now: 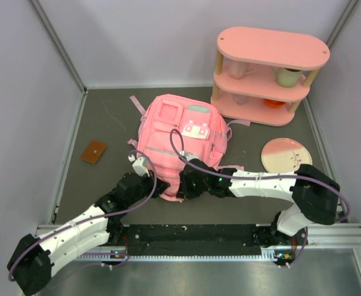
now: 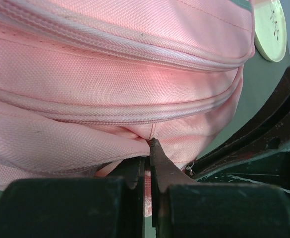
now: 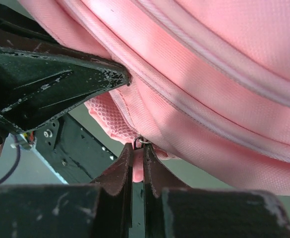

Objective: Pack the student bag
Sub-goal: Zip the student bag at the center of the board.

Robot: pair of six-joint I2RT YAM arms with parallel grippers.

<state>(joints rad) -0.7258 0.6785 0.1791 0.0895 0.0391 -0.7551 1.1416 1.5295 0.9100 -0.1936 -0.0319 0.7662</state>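
Unzipping seems to be starting: the backpack [image 1: 180, 132] is lying at the middle of the table [image 1: 106, 203]. The left claw [image 2: 147, 148] is clenching its near-end fabric, and the right claw [image 3: 138, 148] is pinching the zipper pull [image 3: 142, 141], which next needs dragging along its track.

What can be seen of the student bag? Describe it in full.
The student bag is pink woven fabric with front pockets, mint-and-white trim, a grey stripe and zips. It lies flat on the table, front up, straps trailing. At its near edge the left hand pinches fabric and the right hand pinches a zip pull.
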